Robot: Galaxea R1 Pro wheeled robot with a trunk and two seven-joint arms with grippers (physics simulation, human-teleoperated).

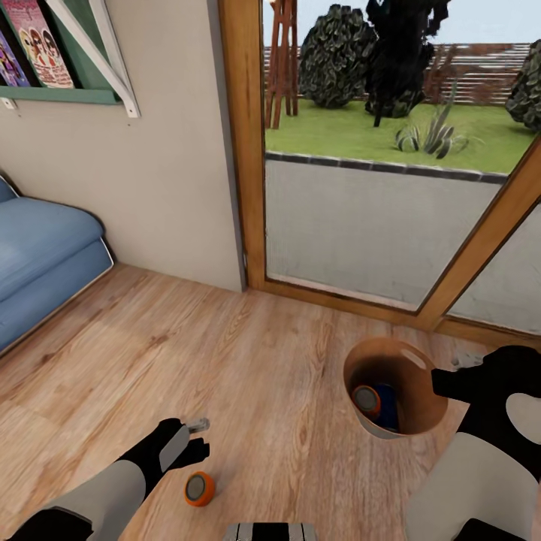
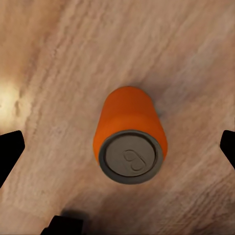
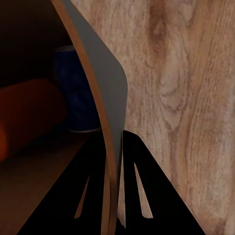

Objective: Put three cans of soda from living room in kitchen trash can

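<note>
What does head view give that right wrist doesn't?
Head view alone: sofa, glass door, left gripper beside an orange can lying on the floor, and the whole trash can. Right wrist alone: right gripper clamped on the bin's rim, one finger inside and one outside. Shared: the bin, an orange can inside it, a blue object next to that, wood floor.

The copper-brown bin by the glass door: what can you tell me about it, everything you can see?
The bin is small and round, with a copper-brown wall and a dark inside. It is tipped so its mouth faces the head camera, above the wooden floor near the wood-framed glass door. The right claw is clamped on its rim, one finger inside and one outside the thin wall. Inside lie an orange can and a dark blue object. I cannot tell if its base touches the floor.
</note>
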